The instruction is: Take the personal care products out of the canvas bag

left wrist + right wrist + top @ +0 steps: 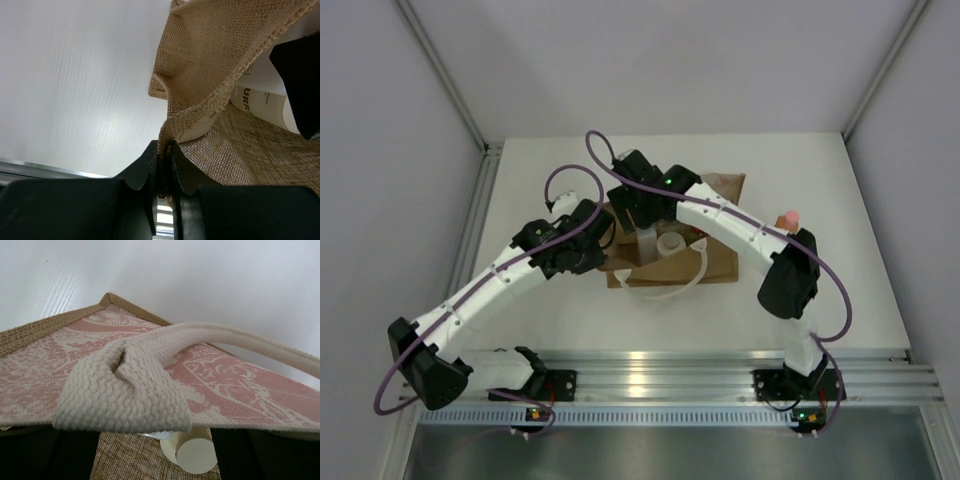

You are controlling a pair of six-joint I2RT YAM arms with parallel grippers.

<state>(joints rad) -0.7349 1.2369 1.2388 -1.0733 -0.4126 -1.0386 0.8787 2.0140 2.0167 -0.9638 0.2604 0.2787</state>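
While the left gripper [164,152] clamps the canvas bag [210,60] by its rim, the right gripper [157,456], jaws wide, flanks a cream cylinder [196,454]

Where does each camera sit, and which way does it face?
Top external: high behind the robot, looking down; left arm, right arm, canvas bag.
Left wrist: on the left hand, shut on the bag's rim; own fingers show.
Right wrist: on the right hand, facing the white handle and cream bottle; dark fingers at bottom corners.
All show the bag.

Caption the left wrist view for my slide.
Left gripper shut on the canvas bag rim, a cream bottle visible inside.
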